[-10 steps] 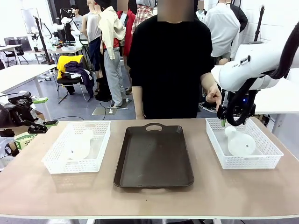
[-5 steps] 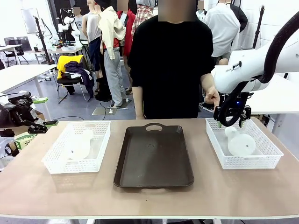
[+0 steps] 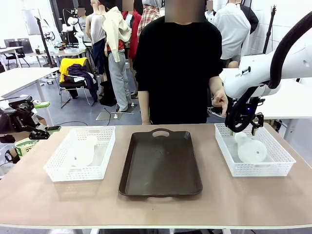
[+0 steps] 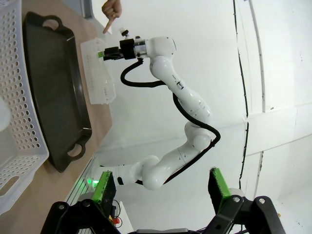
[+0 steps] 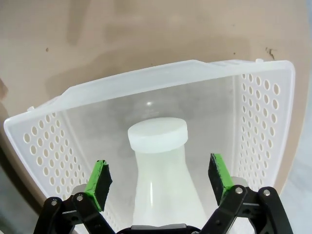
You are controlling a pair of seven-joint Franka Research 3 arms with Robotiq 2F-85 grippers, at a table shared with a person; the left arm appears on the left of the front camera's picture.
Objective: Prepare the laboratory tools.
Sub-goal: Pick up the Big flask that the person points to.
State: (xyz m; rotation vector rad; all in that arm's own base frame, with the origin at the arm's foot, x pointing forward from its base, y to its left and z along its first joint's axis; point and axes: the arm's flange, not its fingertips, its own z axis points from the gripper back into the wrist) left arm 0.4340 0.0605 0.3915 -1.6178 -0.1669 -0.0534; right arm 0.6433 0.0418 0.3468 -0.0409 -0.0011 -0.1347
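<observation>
Front view counts two flasks, two baskets, one tray; both grippers spread apart

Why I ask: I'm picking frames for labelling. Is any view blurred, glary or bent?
Front view: sharp, evenly lit, soft shadow before the left basket. Left wrist view: rolled sideways, white wall very bright. Right wrist view: flask crisp, right basket rim bowed by the wide lens.

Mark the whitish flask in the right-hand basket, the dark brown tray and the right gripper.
Translucent whitish conical flask (image 3: pixel 252 151): front view, on its wide body.
Dark brown handled tray (image 3: pixel 161 165): front view, on its bare floor.
Right gripper (image 5: pixel 159 176), black with green pads: right wrist view, midway between its fingertips.
</observation>
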